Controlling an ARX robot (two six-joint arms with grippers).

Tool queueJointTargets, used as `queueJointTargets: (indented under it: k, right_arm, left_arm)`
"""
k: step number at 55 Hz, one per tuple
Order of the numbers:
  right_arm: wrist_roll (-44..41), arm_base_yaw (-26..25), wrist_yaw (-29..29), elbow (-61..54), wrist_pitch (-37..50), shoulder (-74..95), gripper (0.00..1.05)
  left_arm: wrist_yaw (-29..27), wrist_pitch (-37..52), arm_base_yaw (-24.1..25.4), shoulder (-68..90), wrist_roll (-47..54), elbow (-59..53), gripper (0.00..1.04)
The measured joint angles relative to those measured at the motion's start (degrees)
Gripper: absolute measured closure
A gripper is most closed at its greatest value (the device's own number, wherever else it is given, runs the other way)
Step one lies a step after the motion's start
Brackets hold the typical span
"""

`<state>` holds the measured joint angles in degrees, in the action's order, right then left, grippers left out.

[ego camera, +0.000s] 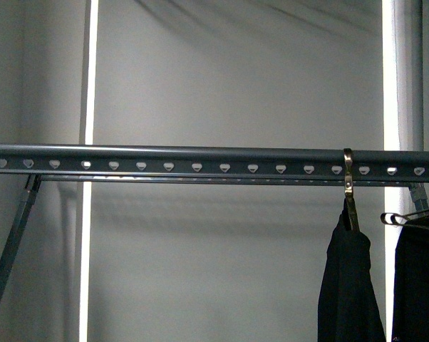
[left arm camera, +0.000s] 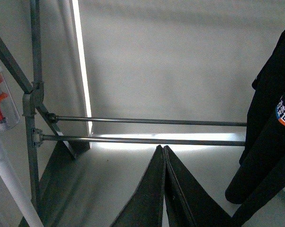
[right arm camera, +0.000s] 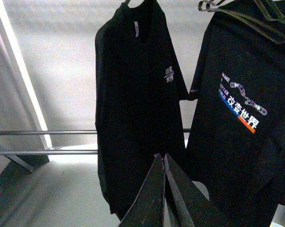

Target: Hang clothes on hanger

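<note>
Already up: black T-shirt (ego camera: 348,285) hangs on a gold wire hanger (ego camera: 348,187), hooked over the grey rail (ego camera: 200,158) toward its right end, between two heart-shaped holes. Just right, apart from it, a second black printed shirt (ego camera: 417,281) on another hanger (ego camera: 412,214). Left gripper (left arm camera: 164,156) pinched together, gripping nothing, near the lower crossbars (left arm camera: 147,131). Right gripper (right arm camera: 162,163) likewise closed and empty, in front of the T-shirt's lower body.

Black T-shirt (ego camera: 348,285) hangs by gold hook from the grey rail (ego camera: 200,162).
</note>
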<state>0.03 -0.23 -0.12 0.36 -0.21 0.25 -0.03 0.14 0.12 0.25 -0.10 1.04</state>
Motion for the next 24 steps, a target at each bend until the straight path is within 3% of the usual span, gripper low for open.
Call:
queueJointTargets:
  k: [5, 24]
  right_arm:
    - [0.0, 0.0, 0.0, 0.0, 0.0, 0.0, 1.02]
    - [-0.1, 0.0, 0.0, 0.0, 0.0, 0.0, 0.34]
  left_arm:
    - [0.0, 0.0, 0.0, 0.0, 0.0, 0.0, 1.0]
    - [0.0, 0.0, 0.0, 0.0, 0.0, 0.0, 0.29]
